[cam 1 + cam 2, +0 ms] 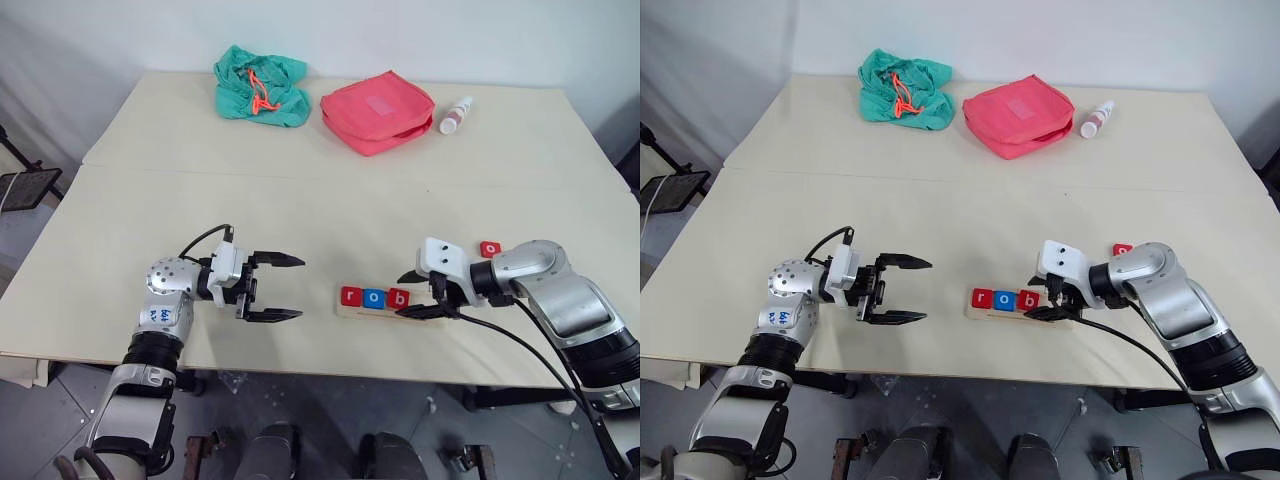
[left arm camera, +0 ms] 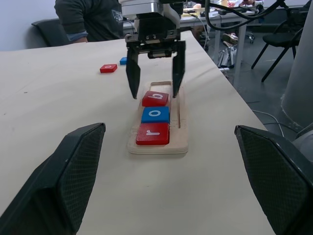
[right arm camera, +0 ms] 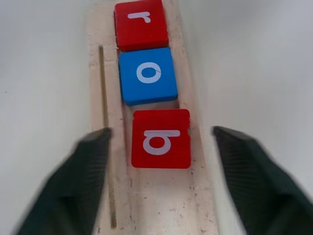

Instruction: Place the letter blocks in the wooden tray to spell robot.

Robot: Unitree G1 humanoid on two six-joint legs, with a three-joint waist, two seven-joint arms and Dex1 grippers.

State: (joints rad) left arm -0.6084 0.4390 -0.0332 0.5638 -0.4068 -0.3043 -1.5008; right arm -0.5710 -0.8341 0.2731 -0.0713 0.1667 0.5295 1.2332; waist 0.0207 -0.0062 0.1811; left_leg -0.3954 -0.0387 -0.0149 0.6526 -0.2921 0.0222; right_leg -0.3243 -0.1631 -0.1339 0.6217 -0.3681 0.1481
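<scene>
The right gripper hangs with its jaws spread wide over the red "b" block, gripping nothing — the block lies in the wooden tray after the blue "o" and red "r". The left gripper is open and empty, well apart. A red block lies on the table beyond the tray

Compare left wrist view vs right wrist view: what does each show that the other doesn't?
Left wrist view adds: the right tool seen from the front, open over the b block, a loose red block and a loose blue block on the table beyond the wooden tray, and a seated person behind. Right wrist view adds: a thin gap between b and the o block, while o touches the r block. Both: r, o, b in a row in the tray.
</scene>
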